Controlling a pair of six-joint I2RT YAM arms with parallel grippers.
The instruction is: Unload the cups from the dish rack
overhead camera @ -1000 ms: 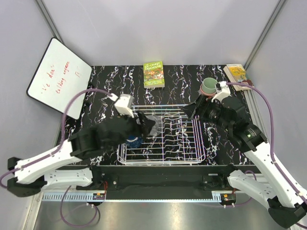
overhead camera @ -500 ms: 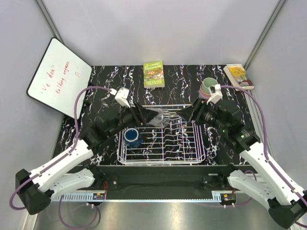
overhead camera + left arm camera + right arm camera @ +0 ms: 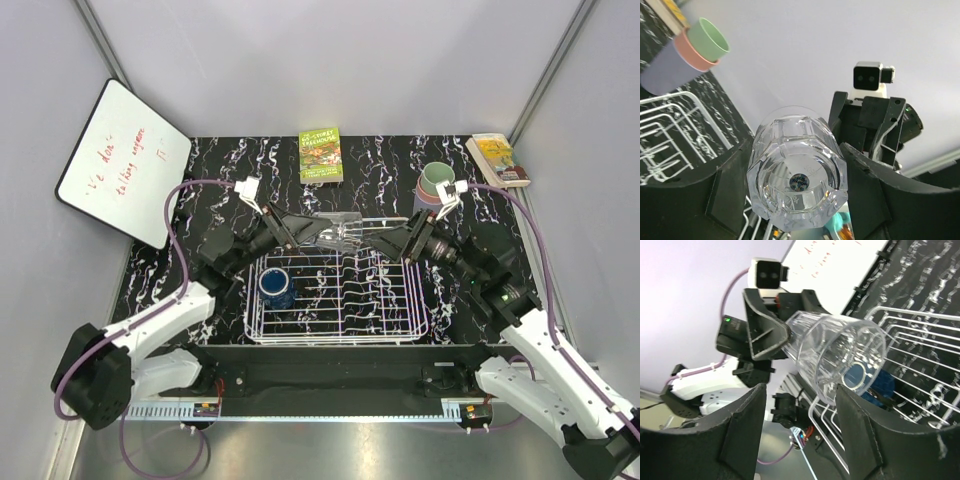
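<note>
My left gripper is shut on the clear glass cup and holds it on its side above the far edge of the white dish rack. In the left wrist view the jaws press both sides of the glass. My right gripper is open and faces the glass's mouth from close by, without touching it. A dark blue cup stands in the rack's left part. Lavender, salmon pink and pale green cups stand nested in a stack on the table at the right rear. The light blue cup is out of view.
A green book lies at the table's far middle. A yellow book lies at the far right corner. A whiteboard leans at the left. The rack's upright tines stand below the glass.
My left gripper has turned the glass sideways toward the right. My right gripper has swung left to face it.
</note>
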